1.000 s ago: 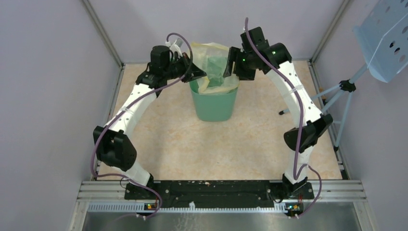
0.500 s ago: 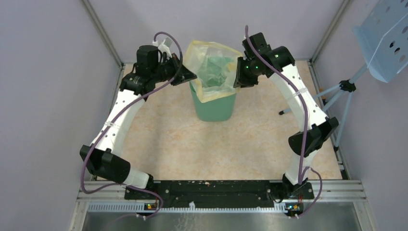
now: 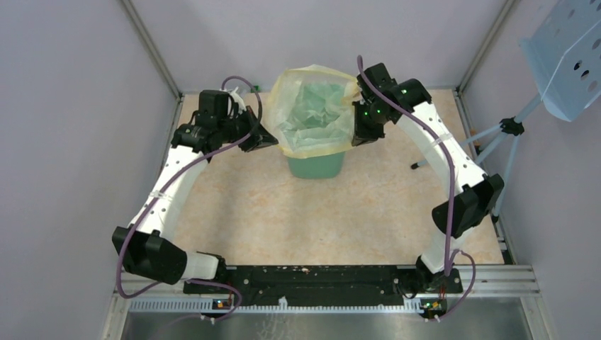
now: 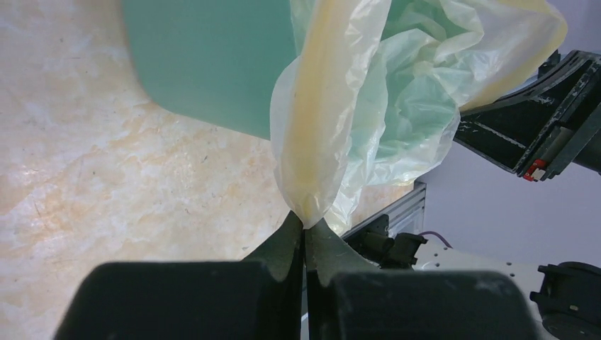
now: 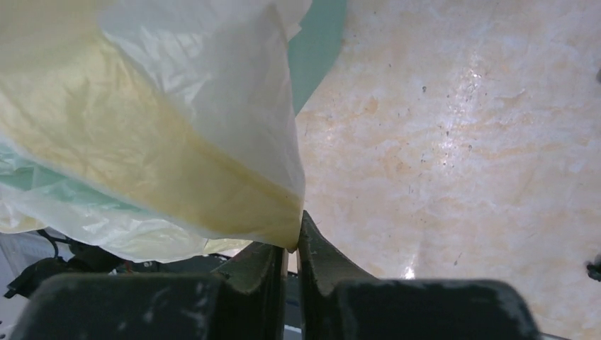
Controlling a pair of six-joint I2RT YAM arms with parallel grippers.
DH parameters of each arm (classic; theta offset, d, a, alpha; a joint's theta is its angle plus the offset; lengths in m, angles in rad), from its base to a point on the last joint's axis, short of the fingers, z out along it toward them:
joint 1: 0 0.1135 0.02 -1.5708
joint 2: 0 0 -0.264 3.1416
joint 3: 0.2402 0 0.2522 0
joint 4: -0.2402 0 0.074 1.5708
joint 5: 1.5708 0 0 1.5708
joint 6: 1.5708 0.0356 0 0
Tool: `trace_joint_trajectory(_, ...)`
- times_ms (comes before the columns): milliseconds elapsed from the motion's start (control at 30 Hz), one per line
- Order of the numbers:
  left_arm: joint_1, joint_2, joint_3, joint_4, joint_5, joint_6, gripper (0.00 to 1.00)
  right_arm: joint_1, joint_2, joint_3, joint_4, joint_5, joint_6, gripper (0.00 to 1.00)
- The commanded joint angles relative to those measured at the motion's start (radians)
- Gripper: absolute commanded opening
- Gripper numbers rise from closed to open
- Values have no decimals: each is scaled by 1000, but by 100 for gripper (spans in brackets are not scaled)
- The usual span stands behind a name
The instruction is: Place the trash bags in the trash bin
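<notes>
White arm links [image 3: 173, 173], black joints [image 3: 147, 253], purple cables [image 3: 444, 180].

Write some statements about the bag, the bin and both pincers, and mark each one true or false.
1. The left pincer is shut on the bag's rim. True.
2. The bag's mouth is spread open above the bin. True.
3. The right pincer hangs open, clear of the bag. False: the right pincer pinches the yellow rim band on the other side.
4. The bin lies on its side. False: it stands upright.
</notes>
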Motion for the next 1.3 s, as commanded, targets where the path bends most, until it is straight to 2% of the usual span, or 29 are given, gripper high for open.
trace_joint_trajectory(0, 8, 8, 14, 13, -17, 76, 2, -26, -85, -43, 73, 17, -12, 6)
trace_joint_trajectory(100, 12, 15, 11, 25, -26, 89, 1, -27, -116, -72, 115, 15, -19, 0)
trace_joint_trajectory(533, 21, -1, -89, 192, -115, 129, 2, -91, -198, -288, 291, -33, -41, 0)
trace_joint_trajectory(800, 22, 27, -177, 313, -55, 70, 9, -117, -188, -384, 346, -80, -101, 0)
trace_joint_trajectory(867, 22, 27, -176, 316, -65, 71, 16, -118, -188, -381, 360, -106, -127, 0)
trace_joint_trajectory(967, 24, 14, -165, 286, -118, 85, 29, -119, -204, -376, 361, -105, -160, 15)
trace_joint_trajectory(1033, 24, -1, -154, 235, -168, 94, 45, -120, -229, -388, 362, -85, -189, 23)
trace_joint_trajectory(1133, 27, -36, -138, 143, -244, 100, 62, -120, -298, -415, 385, -75, -237, 29)
trace_joint_trajectory(1267, 31, -102, -90, 51, -303, 133, 77, -120, -392, -445, 465, -118, -289, 35)
